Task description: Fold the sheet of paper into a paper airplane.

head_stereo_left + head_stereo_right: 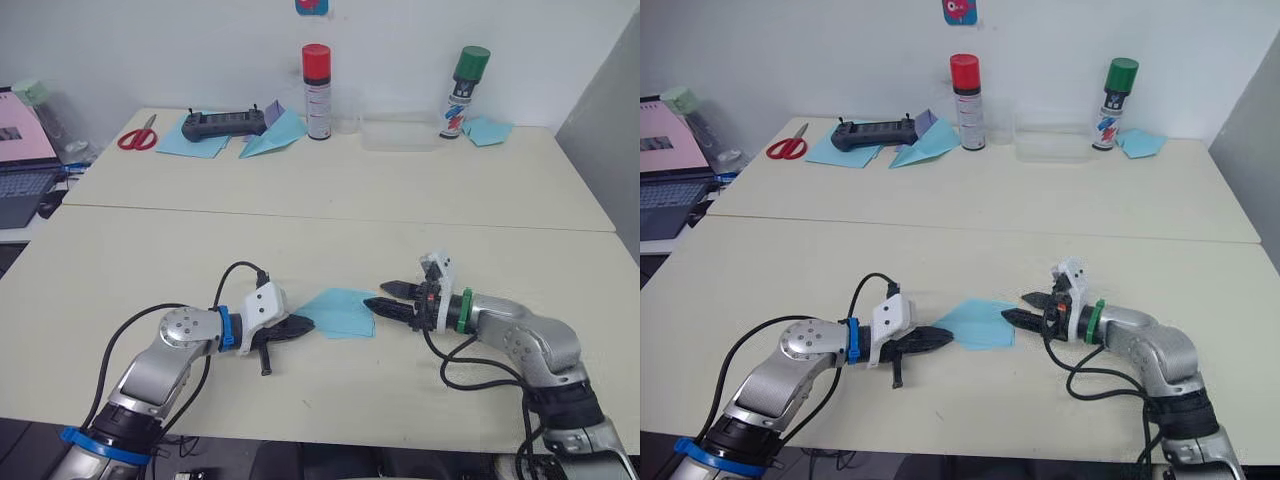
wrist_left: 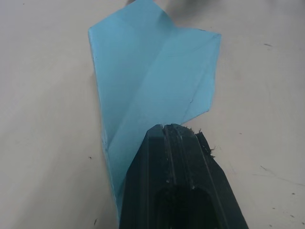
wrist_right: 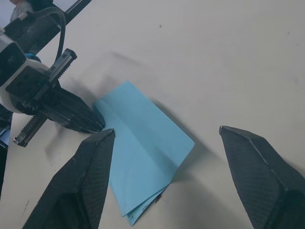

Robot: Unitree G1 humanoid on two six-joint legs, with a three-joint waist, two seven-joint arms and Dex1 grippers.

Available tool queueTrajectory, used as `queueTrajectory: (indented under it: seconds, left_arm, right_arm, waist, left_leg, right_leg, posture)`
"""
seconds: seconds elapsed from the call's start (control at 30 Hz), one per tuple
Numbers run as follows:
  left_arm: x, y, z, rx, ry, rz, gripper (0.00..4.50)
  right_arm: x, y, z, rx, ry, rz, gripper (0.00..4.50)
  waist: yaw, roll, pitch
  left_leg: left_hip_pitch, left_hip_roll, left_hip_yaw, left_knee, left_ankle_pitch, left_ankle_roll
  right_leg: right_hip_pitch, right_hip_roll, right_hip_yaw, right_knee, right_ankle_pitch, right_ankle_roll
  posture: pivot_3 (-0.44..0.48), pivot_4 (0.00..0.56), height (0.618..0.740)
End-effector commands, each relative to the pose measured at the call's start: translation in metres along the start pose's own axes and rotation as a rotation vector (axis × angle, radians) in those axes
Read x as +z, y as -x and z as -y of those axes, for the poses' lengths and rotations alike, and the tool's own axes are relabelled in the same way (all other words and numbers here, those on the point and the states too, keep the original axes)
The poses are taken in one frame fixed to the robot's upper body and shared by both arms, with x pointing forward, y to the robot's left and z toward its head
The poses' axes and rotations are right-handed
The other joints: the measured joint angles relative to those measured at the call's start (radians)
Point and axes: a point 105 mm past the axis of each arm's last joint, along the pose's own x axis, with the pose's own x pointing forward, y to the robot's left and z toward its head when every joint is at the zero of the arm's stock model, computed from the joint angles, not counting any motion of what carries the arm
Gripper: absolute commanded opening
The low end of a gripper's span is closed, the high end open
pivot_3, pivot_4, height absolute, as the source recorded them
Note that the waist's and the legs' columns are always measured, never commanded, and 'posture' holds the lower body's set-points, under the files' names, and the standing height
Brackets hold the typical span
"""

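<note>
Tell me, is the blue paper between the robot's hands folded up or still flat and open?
Folded. The paper airplane tapers to a point, with creases and stacked layers at its edge.

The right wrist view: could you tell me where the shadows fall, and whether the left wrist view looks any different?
Right wrist view: the folded sheet of paper casts a soft shadow along its lifted edge; the left gripper shades the table. Left wrist view: even light, faint shadow.

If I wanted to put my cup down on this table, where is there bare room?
The wide middle strip is bare, between the two grippers with the paper airplane and the back row. The back edge is crowded: scissors, a controller, a paper dart, two spray cans and a clear tray.
</note>
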Motion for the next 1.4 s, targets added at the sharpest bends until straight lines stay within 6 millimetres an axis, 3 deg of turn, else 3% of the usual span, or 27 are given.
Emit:
queueTrajectory:
  seconds: [0.03, 0.23, 0.27, 0.33, 0.6, 0.63, 0.97, 1.4]
  left_arm:
    - [-0.011, 0.000, 0.005, -0.022, 0.046, -0.036, 0.03]
    - [-0.011, 0.000, 0.005, -0.030, 0.043, -0.045, 0.03]
    - [-0.011, 0.001, 0.005, -0.029, 0.043, -0.047, 0.01]
    - [-0.012, 0.002, 0.004, -0.026, 0.045, -0.053, 0.00]
    - [-0.019, 0.007, 0.004, -0.023, 0.057, -0.078, 0.00]
    - [-0.021, 0.008, 0.003, -0.021, 0.064, -0.086, 0.00]
    - [-0.027, 0.019, -0.011, 0.020, 0.128, -0.101, 0.00]
    - [-0.026, 0.028, -0.013, 0.006, 0.167, -0.111, 0.00]
  right_arm:
    - [0.002, -0.009, -0.001, 0.036, 0.001, -0.005, 3.65]
    - [0.004, -0.028, -0.013, 0.116, 0.066, -0.014, 3.65]
    - [0.005, -0.029, -0.016, 0.133, 0.069, -0.007, 3.48]
    - [0.006, -0.029, -0.020, 0.159, 0.082, -0.010, 3.04]
    - [0.008, -0.030, -0.023, 0.167, 0.164, 0.002, 0.20]
    - [0.007, -0.030, -0.026, 0.183, 0.228, -0.007, 0.05]
    - [-0.018, -0.023, -0.060, 0.373, 0.679, -0.086, 0.05]
    - [-0.042, -0.028, -0.042, 0.356, 0.916, -0.195, 0.05]
  waist:
    - [0.000, 0.000, 0.000]
    - [-0.003, 0.000, 0.000]
    - [-0.003, 0.000, 0.000]
    - [-0.003, 0.000, 0.000]
    - [-0.003, 0.000, 0.000]
    - [-0.002, 0.000, 0.000]
    - [-0.005, 0.001, 0.000]
    - [-0.004, 0.000, 0.000]
  left_leg:
    - [0.000, 0.000, 0.000, 0.000, 0.000, 0.000]
    - [0.000, 0.000, 0.000, 0.000, 0.000, 0.000]
    - [0.000, 0.000, 0.000, 0.000, 0.000, 0.000]
    - [0.000, 0.000, 0.000, 0.000, 0.000, 0.000]
    - [0.000, 0.001, 0.000, -0.001, 0.000, 0.000]
    - [0.000, 0.001, 0.000, -0.001, 0.000, 0.000]
    - [0.000, 0.001, 0.000, -0.002, 0.000, 0.000]
    - [0.001, 0.001, 0.000, -0.001, 0.000, 0.000]
  right_leg:
    - [0.000, 0.000, 0.000, 0.000, 0.000, 0.000]
    - [0.000, 0.000, 0.000, 0.000, 0.000, 0.000]
    - [0.000, 0.000, 0.000, 0.000, 0.000, 0.000]
    - [0.000, 0.000, 0.000, 0.000, 0.000, 0.000]
    - [-0.001, 0.000, 0.000, 0.000, 0.000, 0.000]
    - [-0.001, 0.001, 0.000, 0.000, 0.000, 0.000]
    - [-0.002, 0.001, 0.000, 0.000, -0.001, -0.001]
    - [-0.001, 0.001, 0.000, 0.000, -0.001, -0.001]
  posture:
    - [0.000, 0.150, 0.740]
    - [0.000, 0.150, 0.740]
    - [0.000, 0.150, 0.740]
    - [0.000, 0.150, 0.740]
    - [0.000, 0.150, 0.740]
    - [0.000, 0.150, 0.740]
    - [0.000, 0.150, 0.740]
    - [0.000, 0.150, 0.740]
